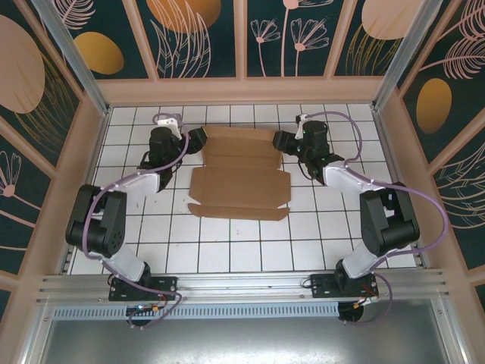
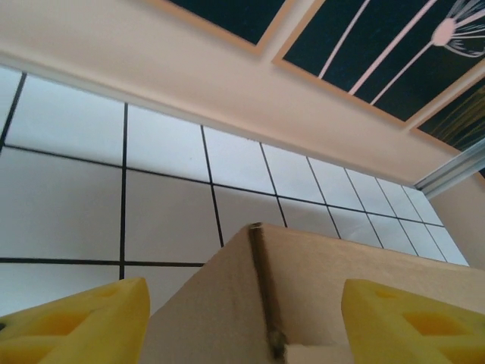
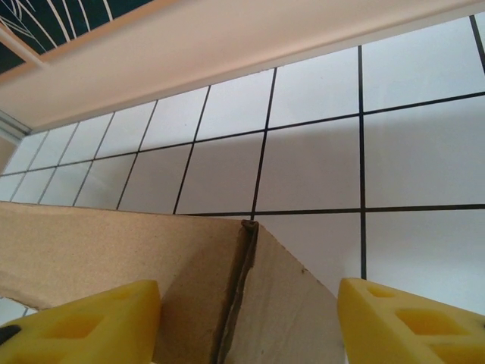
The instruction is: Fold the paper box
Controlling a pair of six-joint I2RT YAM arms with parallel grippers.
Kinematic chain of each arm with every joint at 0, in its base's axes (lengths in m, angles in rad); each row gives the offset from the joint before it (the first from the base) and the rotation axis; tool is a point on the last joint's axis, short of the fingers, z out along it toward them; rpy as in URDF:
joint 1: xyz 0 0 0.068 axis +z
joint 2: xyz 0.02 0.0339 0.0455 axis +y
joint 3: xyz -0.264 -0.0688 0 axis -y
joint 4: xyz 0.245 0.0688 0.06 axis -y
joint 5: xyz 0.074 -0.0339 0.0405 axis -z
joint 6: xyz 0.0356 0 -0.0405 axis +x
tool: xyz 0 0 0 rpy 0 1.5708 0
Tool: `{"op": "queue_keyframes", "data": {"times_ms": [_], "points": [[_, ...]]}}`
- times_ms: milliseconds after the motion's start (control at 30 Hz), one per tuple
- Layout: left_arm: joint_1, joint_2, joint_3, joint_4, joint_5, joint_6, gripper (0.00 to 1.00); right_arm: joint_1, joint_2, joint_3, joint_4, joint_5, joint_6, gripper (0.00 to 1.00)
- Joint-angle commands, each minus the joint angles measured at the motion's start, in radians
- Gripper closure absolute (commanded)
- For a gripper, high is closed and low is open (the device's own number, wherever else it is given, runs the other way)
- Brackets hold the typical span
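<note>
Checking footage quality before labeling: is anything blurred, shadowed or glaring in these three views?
Top external: evenly lit, the paper box sharp, only faint, soft shadows on the tiles. Left wrist: yellow fingers close and soft-edged, tiles clear, no glare. Right wrist: a grey shadow lies across the tiles behind the paper box; fingers slightly blurred.

Both arms stretch from the near edge to the far side, elbows bowed outward, with the left gripper (image 1: 200, 141) and right gripper (image 1: 279, 140) facing each other, yellow fingers (image 2: 76, 322) spread wide.
</note>
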Motion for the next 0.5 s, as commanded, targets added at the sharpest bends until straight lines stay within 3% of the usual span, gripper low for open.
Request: {"op": "queue_keyframes", "data": {"times_ms": [0, 67, 233, 467], "points": [[0.002, -0.078, -0.039, -0.005, -0.033, 0.120, 0.30, -0.009, -0.023, 0.018, -0.055, 0.010, -0.017, 0.34], [-0.003, -0.086, -0.059, -0.031, -0.030, 0.179, 0.27, -0.009, -0.028, 0.015, -0.047, -0.003, -0.014, 0.33], [-0.077, -0.044, -0.055, -0.117, -0.080, 0.339, 0.30, -0.011, -0.028, 0.037, -0.060, -0.019, -0.012, 0.29], [-0.093, 0.016, -0.062, -0.119, -0.162, 0.366, 0.34, -0.011, -0.108, -0.026, -0.020, -0.053, -0.030, 0.23]]}}
